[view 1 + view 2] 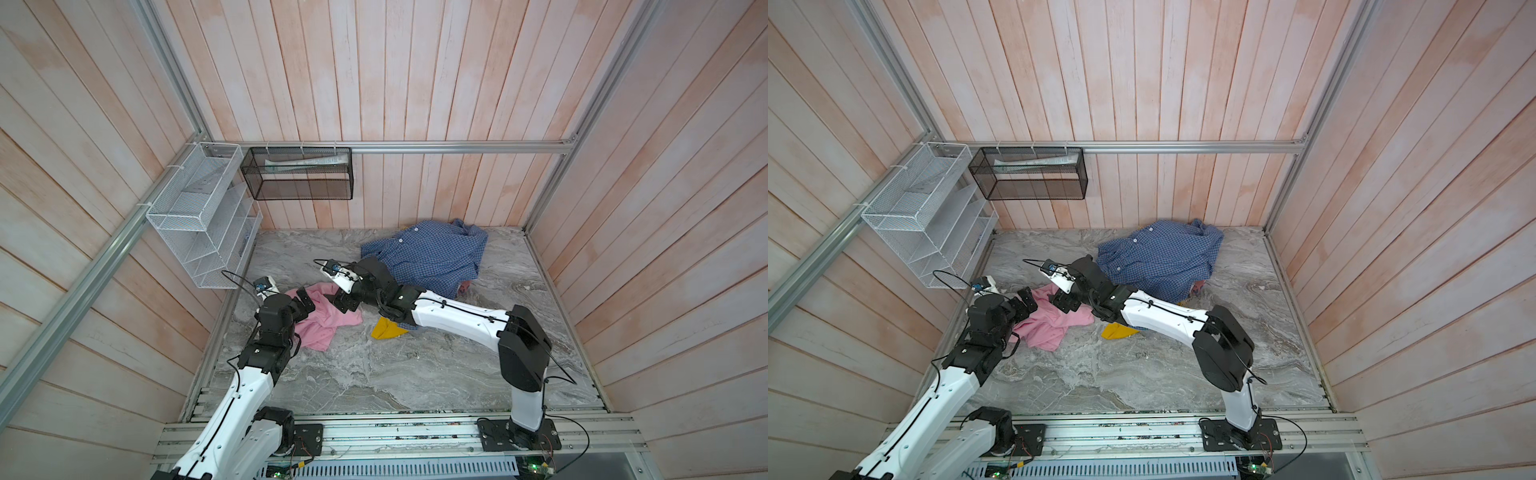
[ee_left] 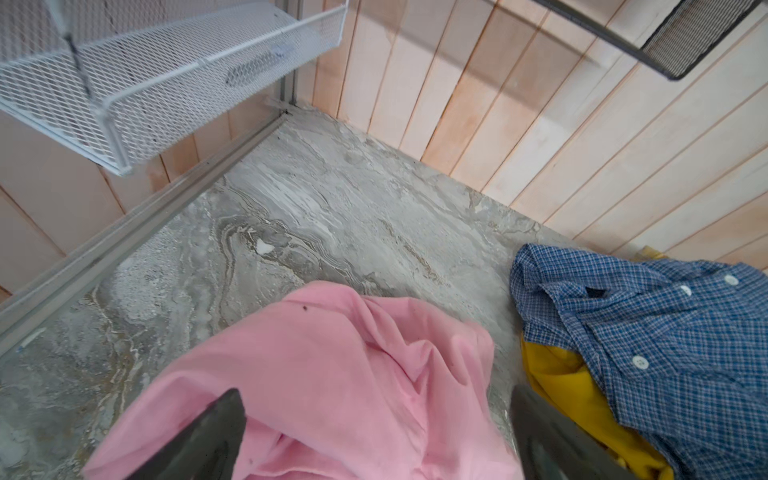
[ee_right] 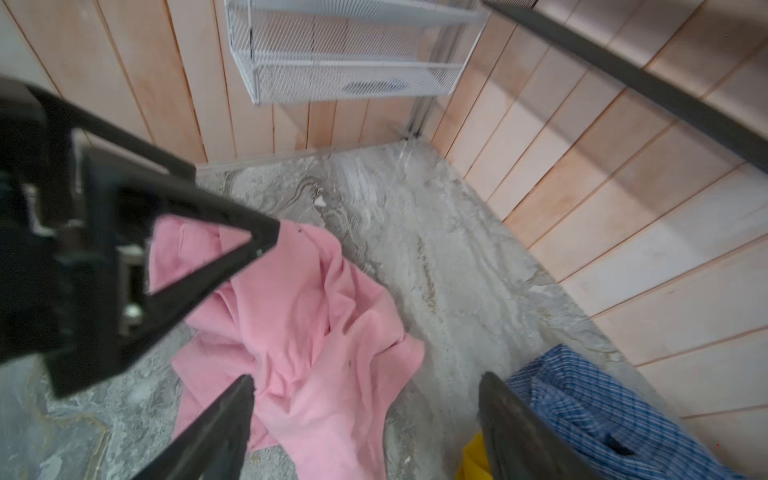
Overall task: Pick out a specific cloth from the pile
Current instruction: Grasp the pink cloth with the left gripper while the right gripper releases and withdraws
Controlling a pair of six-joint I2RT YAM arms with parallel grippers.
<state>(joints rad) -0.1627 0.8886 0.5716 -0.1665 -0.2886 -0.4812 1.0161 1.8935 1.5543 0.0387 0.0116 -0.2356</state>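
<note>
Though crumpled at 8 o'clock of blue checked shirt (image 1: 432,253), pink cloth (image 1: 328,321) judged soft, light, limp | pinch raised fold | left gripper (image 2: 374,388), right gripper (image 3: 365,376) spread, empty.

Pale plank walls (image 1: 415,83), bearing a white mesh rack (image 1: 199,216), enclose a marbled floor (image 1: 374,374).

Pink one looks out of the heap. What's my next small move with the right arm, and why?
Probably raise the right tool straight up and clear. Its jaws stand open over the pink cloth, holding nothing. The cloth lies apart from the blue checked shirt and the yellow cloth, so nothing seems left to pull.
</note>
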